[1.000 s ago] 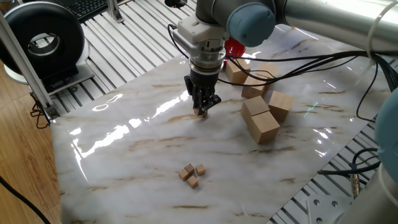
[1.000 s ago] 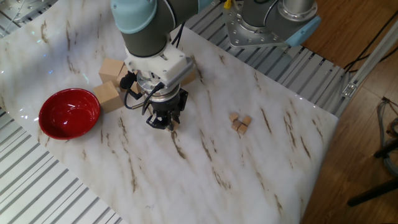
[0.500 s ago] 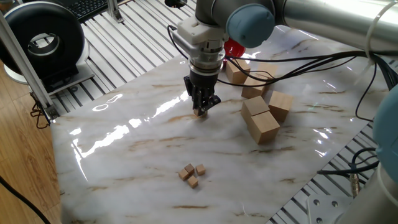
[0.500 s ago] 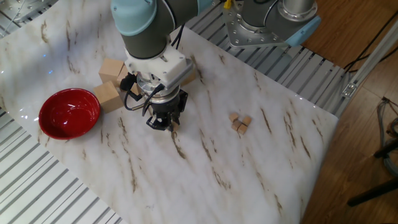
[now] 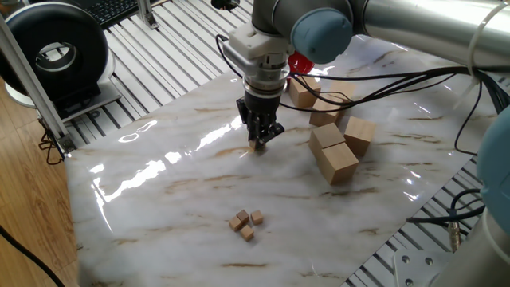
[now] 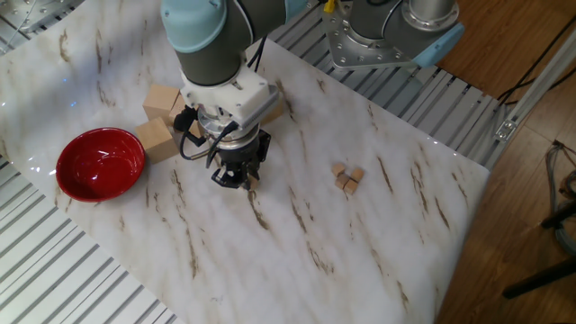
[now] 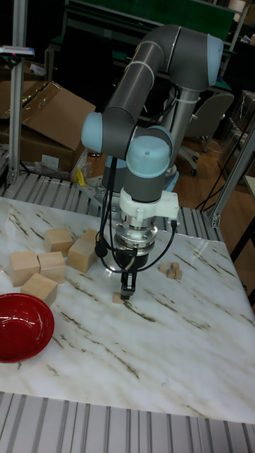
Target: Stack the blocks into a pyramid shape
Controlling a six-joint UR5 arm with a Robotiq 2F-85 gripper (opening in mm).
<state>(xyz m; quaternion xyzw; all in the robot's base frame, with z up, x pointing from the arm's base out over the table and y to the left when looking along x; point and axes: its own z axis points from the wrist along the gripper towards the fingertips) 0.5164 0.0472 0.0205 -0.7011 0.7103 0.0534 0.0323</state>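
Blocks, tiny tan wooden cubes: four clustered flat [image 5: 247, 222], unstacked; fifth [image 7: 117, 298] lies apart, nearer the red bowl [image 7: 21, 328].

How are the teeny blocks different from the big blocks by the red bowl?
The tiny cubes are much smaller than the big blocks. Four tiny ones huddle alone near the table's edge; the big ones sit by the red bowl. A fifth tiny cube lies at the tool. All are pale wood.

Bright overhead light throws white glare streaks across the glossy marble table [image 5: 183, 171]; all views sharp, shadows soft.
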